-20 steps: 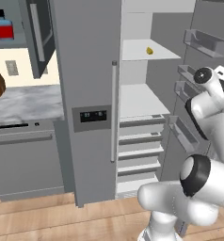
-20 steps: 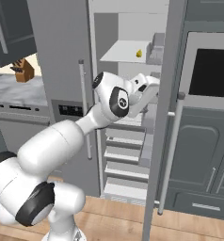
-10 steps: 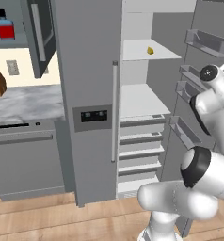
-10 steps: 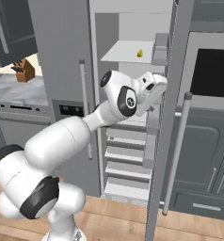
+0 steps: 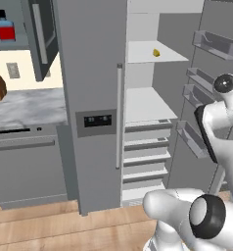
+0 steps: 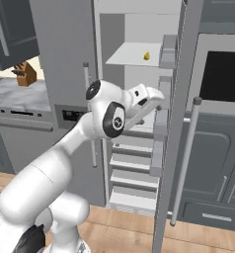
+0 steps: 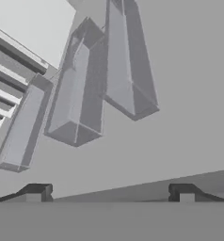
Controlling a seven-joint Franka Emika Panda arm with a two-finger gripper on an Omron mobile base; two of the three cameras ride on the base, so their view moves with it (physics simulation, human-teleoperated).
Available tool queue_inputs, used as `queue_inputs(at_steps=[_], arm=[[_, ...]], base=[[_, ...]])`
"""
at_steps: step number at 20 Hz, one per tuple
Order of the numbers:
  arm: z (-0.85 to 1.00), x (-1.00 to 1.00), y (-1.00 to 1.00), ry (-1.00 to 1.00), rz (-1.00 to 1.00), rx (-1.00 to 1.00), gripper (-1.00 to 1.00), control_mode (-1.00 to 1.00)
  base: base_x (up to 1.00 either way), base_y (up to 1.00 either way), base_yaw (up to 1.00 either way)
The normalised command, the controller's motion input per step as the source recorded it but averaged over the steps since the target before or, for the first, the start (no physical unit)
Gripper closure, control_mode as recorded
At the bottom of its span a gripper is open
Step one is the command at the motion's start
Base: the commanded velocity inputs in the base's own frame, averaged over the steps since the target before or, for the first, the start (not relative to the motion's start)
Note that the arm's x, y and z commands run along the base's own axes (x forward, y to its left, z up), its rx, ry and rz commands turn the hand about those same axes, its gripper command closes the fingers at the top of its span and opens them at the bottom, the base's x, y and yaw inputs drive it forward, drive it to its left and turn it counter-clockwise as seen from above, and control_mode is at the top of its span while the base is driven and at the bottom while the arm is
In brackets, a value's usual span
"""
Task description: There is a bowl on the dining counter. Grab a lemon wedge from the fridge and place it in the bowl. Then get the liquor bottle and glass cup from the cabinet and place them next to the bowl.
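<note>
- The fridge stood open; the lemon wedge lay on its upper shelf.
- The tool (spread wide, empty) had swung toward the door bins, not yet reaching up.

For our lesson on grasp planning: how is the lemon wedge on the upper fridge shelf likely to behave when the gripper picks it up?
The lemon wedge looks tiny against its white shelf, so it is probably very light. Its tapered wedge shape suggests it could pivot or squirt sideways between closing fingers. It lies loose and alone on the smooth shelf, so a nudge would likely slide it.
</note>
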Motion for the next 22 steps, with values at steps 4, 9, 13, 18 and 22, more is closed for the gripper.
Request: queue_inputs(at_steps=[4,9,13,18,22], arm=[[0.17,-0.39,0.89,0.00,0.00,0.18,-1.00,-1.00],[0.11,-0.47,0.77,-0.03,0.01,0.27,-1.00,-1.00],[-0.01,-0.56,0.56,-0.04,0.11,0.32,-1.00,-1.00],[-0.07,-0.52,0.59,-0.01,0.03,0.26,-1.00,-1.00],[-0.02,-0.45,0.72,0.00,0.00,0.16,-1.00,-1.00]], base=[[0.00,0.00,0.00],[0.00,0.00,0.00],[0.00,0.00,0.00],[0.00,0.00,0.00],[0.00,0.00,0.00]])
